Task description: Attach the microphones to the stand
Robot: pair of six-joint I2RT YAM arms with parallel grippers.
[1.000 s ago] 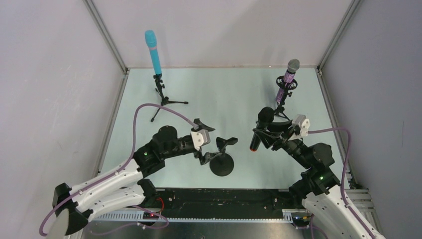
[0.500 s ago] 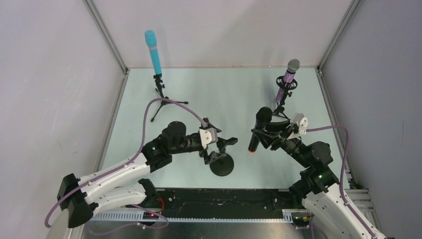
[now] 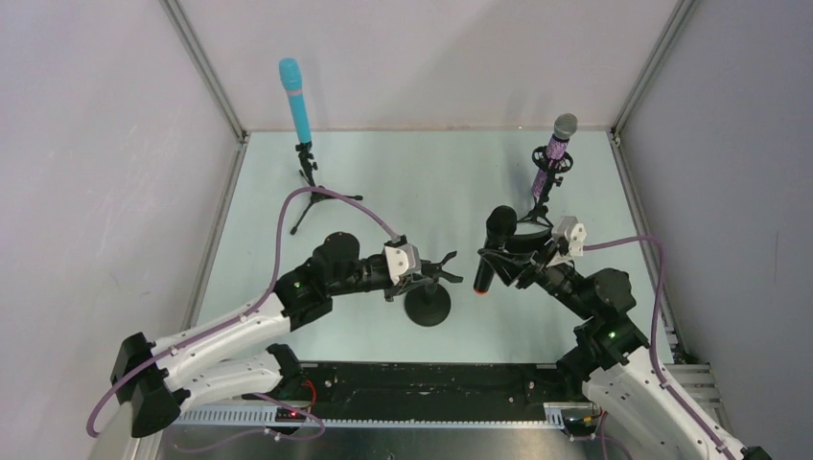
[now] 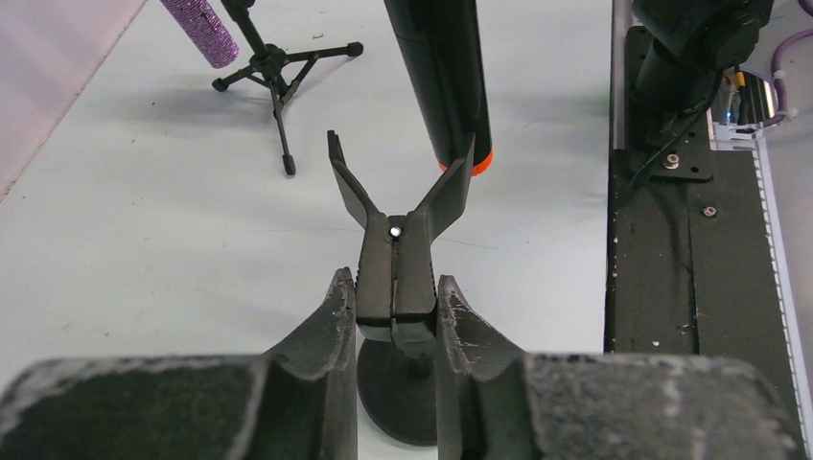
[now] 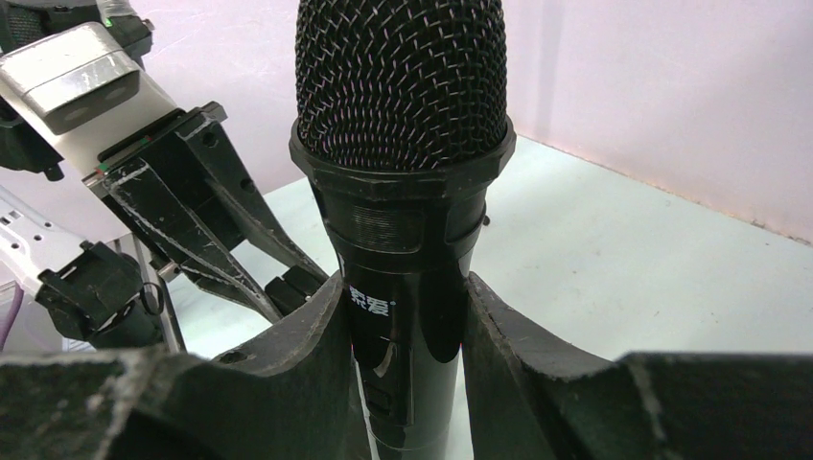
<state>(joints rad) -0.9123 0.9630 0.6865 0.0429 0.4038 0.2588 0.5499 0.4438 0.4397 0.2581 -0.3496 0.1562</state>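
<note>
The left gripper (image 3: 419,273) (image 4: 395,302) is closed on the rear handles of the clip (image 3: 439,276) (image 4: 395,259); its 2 fingers (image 4: 331,316) press the handles from both sides, and the front prongs of the clip stand spread in a V shape. The clip sits on top of the round-base stand (image 3: 429,307) (image 4: 383,402), which stands on the table (image 3: 422,182) between the 2 arms. The right gripper (image 3: 503,261) (image 5: 403,316) is closed around the body of the black microphone (image 3: 491,251) (image 4: 441,67) (image 5: 401,86) and holds it tilted, with the mesh head up and the orange end down. The orange end is above the table, just beside the open prongs of the clip; the top view shows a small gap between them. The light blue microphone (image 3: 295,101) stands upright on a small tripod (image 3: 312,187) at the far left of the table. The purple microphone (image 3: 554,153) (image 4: 199,29), with a silver head, sits on a second tripod (image 3: 544,196) (image 4: 278,72) at the far right.
</note>
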